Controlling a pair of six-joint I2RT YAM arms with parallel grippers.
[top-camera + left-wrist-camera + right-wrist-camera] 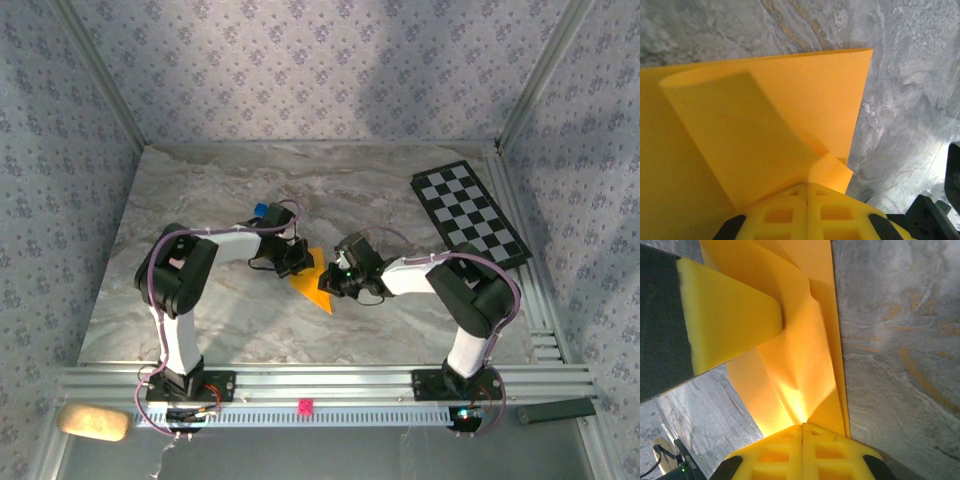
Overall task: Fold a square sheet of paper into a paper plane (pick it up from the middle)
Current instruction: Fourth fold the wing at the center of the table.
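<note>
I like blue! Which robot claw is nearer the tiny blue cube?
The left gripper: the tiny blue cube sits just beyond it; the right gripper is farther.

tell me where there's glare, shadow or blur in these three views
top external: soft even light, faint arm shadows on the grey marble table; left wrist: the thin orange-yellow paper sheet shows a darker shaded band across its curled layer, glare on the table lower right; right wrist: a bright hot spot on the sheet near the right gripper
</note>
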